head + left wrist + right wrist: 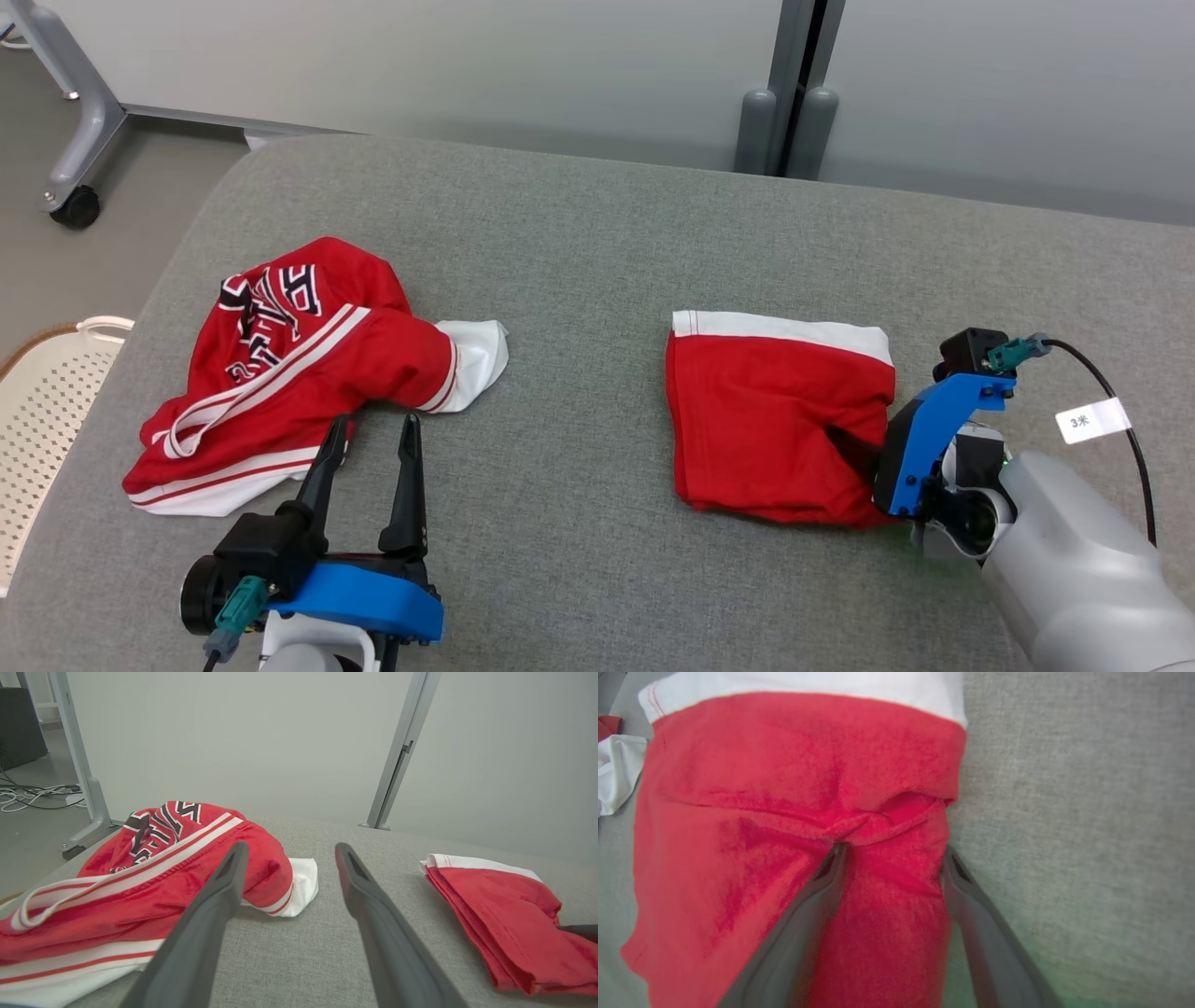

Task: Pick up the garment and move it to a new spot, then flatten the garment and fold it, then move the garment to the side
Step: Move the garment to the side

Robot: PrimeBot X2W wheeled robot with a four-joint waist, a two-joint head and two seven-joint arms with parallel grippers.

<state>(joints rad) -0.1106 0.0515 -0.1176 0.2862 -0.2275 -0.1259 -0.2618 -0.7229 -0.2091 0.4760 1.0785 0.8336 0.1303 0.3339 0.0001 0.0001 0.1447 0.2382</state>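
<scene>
A grey, cloth-covered desk (579, 243) carries two red garments, well apart. The folded garment (775, 420) lies on the right half, a neat red rectangle with a white band along its far edge. The right gripper (894, 849) is down on its near right corner with its two dark fingers spread wide. The right wrist view shows one fingertip (838, 854) pressed on the red cloth just below a small bunched crease and the other at the garment's right edge, where the cloth meets the grey cover. A strip of red cloth lies between them, but they are not pinching it.

On the left half lies a crumpled jersey (280, 373), red with white stripes and black-and-white lettering, a white sleeve end poking out toward the middle. The left gripper (373, 425) sits low at the near edge, just beside the jersey's hem, fingers wide apart and holding nothing. A white perforated basket (47, 392) stands off the desk's left side.
</scene>
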